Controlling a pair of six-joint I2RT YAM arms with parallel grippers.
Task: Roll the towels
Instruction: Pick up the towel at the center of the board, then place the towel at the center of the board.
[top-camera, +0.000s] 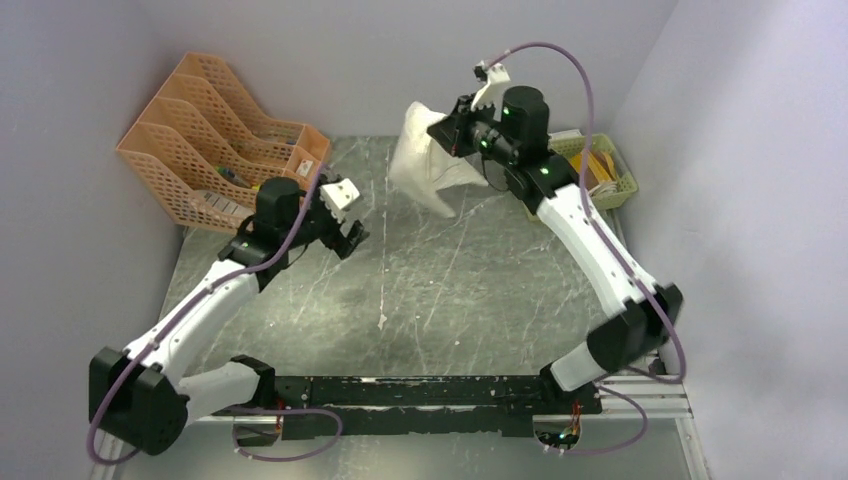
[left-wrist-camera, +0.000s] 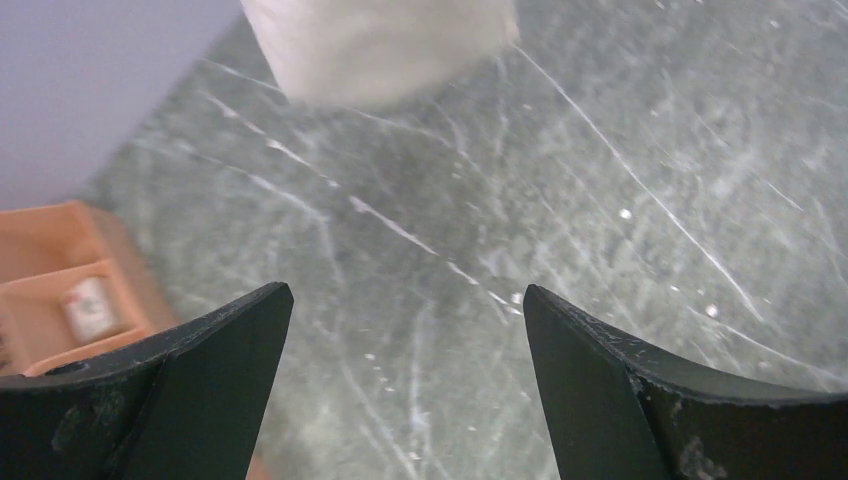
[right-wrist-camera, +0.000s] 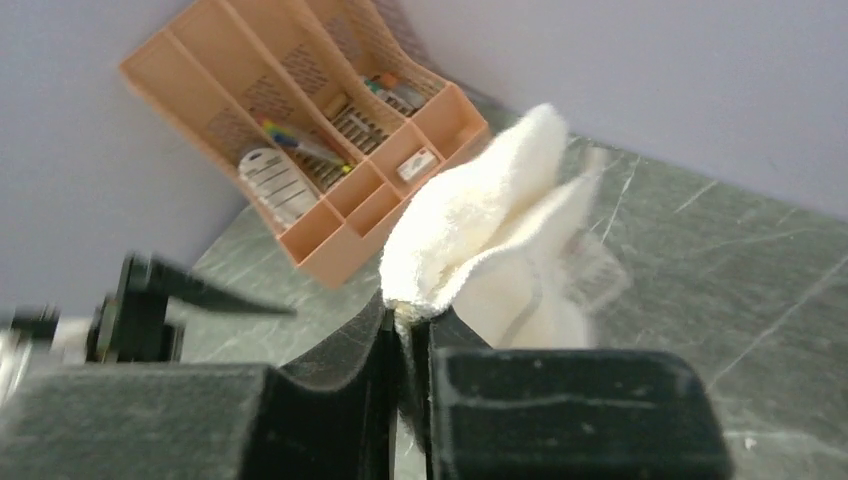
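My right pincer (right-wrist-camera: 405, 322) clenched on the towel (right-wrist-camera: 480, 225)
It bunches out past my tips, upper centre of frame, hanging above the table (top-camera: 420, 290); my left pincer (top-camera: 347, 213) stands released.

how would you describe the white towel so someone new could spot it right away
Start at the grey marbled table and look to its far edge, between the orange organiser and the green basket. There the right gripper is shut on the cream-white towel, which hangs bunched above the surface. It is the only soft, fluffy thing; its neighbours are rigid plastic.
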